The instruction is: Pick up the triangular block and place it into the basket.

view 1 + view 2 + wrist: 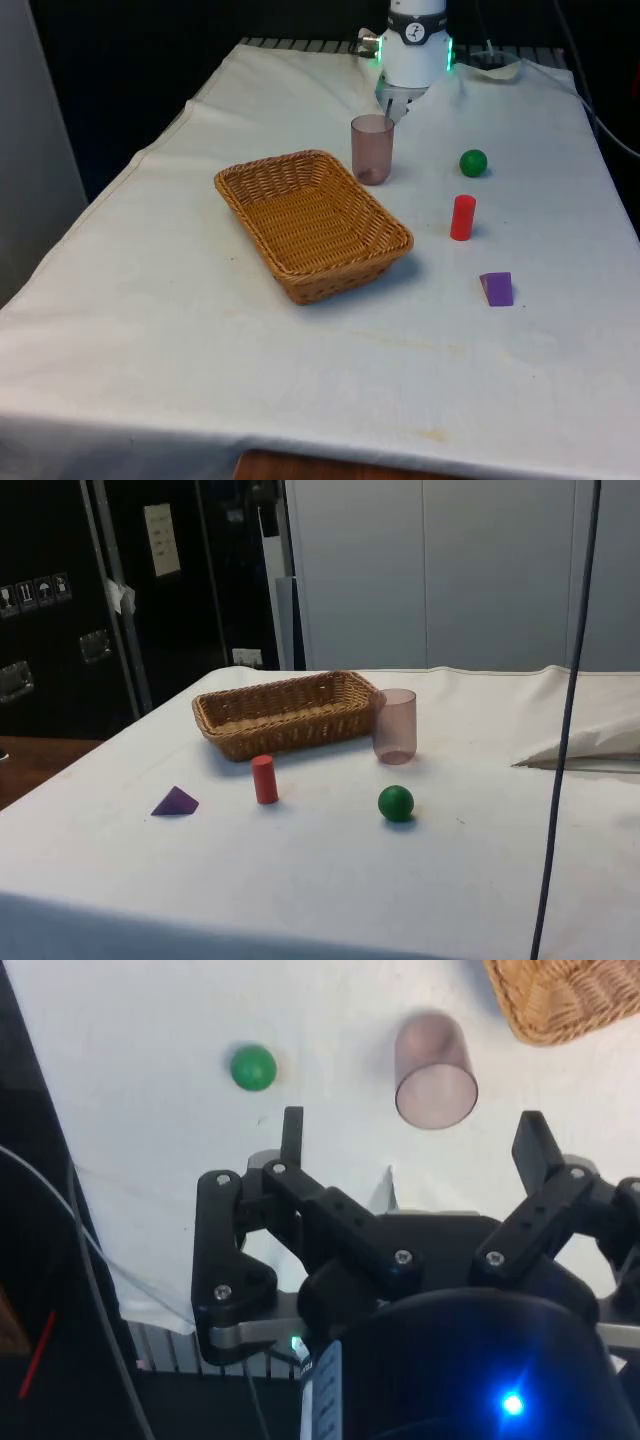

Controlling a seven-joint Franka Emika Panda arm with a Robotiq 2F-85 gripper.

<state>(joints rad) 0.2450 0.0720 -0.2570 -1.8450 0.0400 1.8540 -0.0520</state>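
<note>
A small purple triangular block (497, 288) lies on the white cloth near the front view's right; it also appears in the side view (175, 802). The woven wicker basket (392, 248) sits mid-table, holding nothing (290, 730). My gripper (388, 104) hangs high at the table's far end, just behind the pink cup, far from the block. In the wrist view the gripper (412, 1140) stands open, its two fingers (292, 1136) wide apart with nothing between them.
A translucent pink cup (372, 148) stands beside the basket's far corner (395, 725) (434, 1072). A green ball (473, 162) and an upright red cylinder (462, 217) lie between the cup and the block. A basket corner (560, 1000) shows from the wrist.
</note>
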